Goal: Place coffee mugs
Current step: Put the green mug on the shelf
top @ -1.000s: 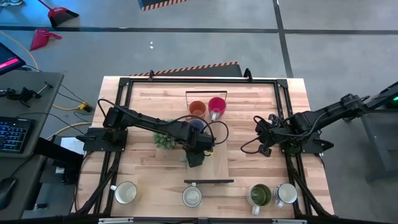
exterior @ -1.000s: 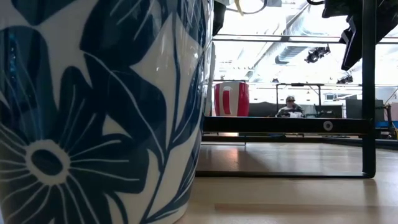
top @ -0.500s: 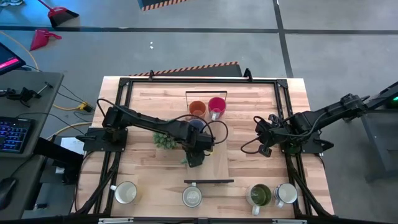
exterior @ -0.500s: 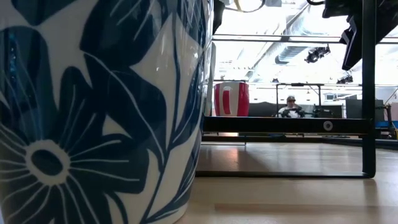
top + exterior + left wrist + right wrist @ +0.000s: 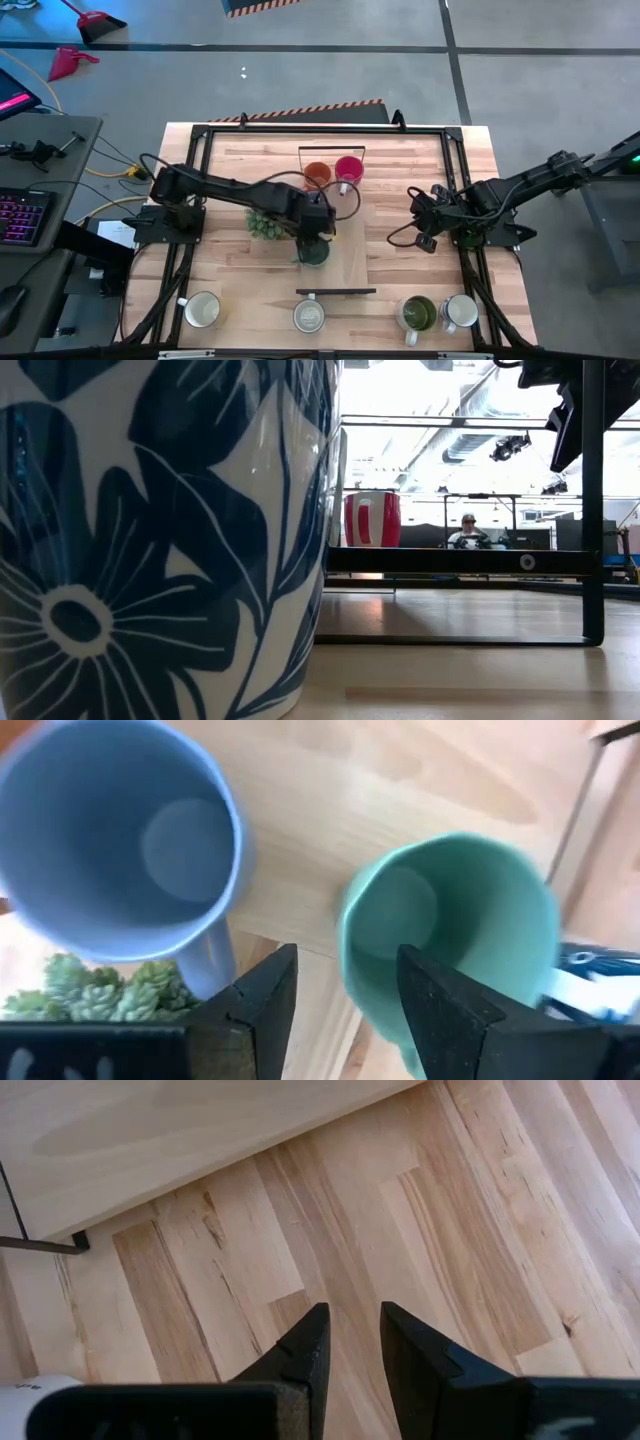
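- High view shows you the change first: the left gripper point(image 5: 312, 228), which a second ago sat low over the teal-green mug point(image 5: 314, 253) and hid it, has risen straight up — the mug's rim now shows partly from under the arm on the pale board point(image 5: 350, 262) at mid-table.
- In the left wrist view the two dark fingers point(image 5: 262, 1002) stand apart with bare wood between them; one overlaps the teal-green mug's wall, but nothing is clamped. You can read that as a release: the mug stands upright on its own.
- The lavender-blue mug point(image 5: 120, 830) stands just beside the teal-green one, with the plant close on its other side.
- The orange mug point(image 5: 317, 175) and the pink-red mug point(image 5: 348, 170) sit side by side at the board's far edge, as they did a second ago.
- Four mugs wait along the near edge: a white mug point(image 5: 202, 309), a second white mug point(image 5: 309, 316), the olive-green mug point(image 5: 417, 313) and a third white mug point(image 5: 460, 311).
- The right gripper point(image 5: 424, 217) has not moved — it hangs over bare table at the right, fingers point(image 5: 300, 1348) a little apart, holding nothing.
- By my judgement this placement is done, and your next pick is likely from the near row.
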Tool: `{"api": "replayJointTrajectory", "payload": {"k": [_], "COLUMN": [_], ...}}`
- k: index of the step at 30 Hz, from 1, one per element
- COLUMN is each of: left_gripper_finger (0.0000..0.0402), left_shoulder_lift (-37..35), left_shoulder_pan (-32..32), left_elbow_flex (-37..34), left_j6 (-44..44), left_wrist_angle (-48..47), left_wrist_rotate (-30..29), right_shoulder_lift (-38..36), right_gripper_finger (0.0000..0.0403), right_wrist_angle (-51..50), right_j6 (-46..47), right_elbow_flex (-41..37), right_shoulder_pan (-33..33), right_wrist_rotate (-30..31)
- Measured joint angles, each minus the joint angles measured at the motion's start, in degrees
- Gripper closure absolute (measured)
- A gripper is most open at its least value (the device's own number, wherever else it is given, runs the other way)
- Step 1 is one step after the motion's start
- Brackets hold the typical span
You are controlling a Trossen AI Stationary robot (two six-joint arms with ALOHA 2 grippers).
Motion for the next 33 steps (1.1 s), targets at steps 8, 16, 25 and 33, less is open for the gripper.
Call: {"api": "replayJointTrajectory", "payload": {"k": [8, 16, 25, 33], "left_gripper_finger": [0.024, 0.024, 0.024, 0.0241], "left_shoulder_lift": [-10.74, -17.07, -17.71, -17.69], "left_shoulder_pan": [0.37, -1.9, -4.4, -4.61], "left_elbow_flex": [0.0, 0.0, -0.09, -0.09], "left_j6": [0.11, 0.57, -1.75, -3.1], "left_wrist_angle": [-1.01, -9.16, -15.54, -20.62], "left_wrist_rotate": [-1.63, -5.12, -11.36, -11.54], "right_shoulder_lift": [0.0, 0.09, -0.26, 6.46], "right_gripper_finger": [0.0332, 0.0332, 0.0331, 0.0309], "right_wrist_angle": [0.01, 2.04, 9.74, 15.57], "right_j6": [-1.52, 1.16, -0.72, 11.23], "right_elbow_flex": [0.0, 0.11, 9.73, 10.82], "right_shoulder_pan": [0.01, 0.03, 7.37, 16.44], "right_wrist_rotate": [0.0, -3.16, -18.68, -22.13]}}
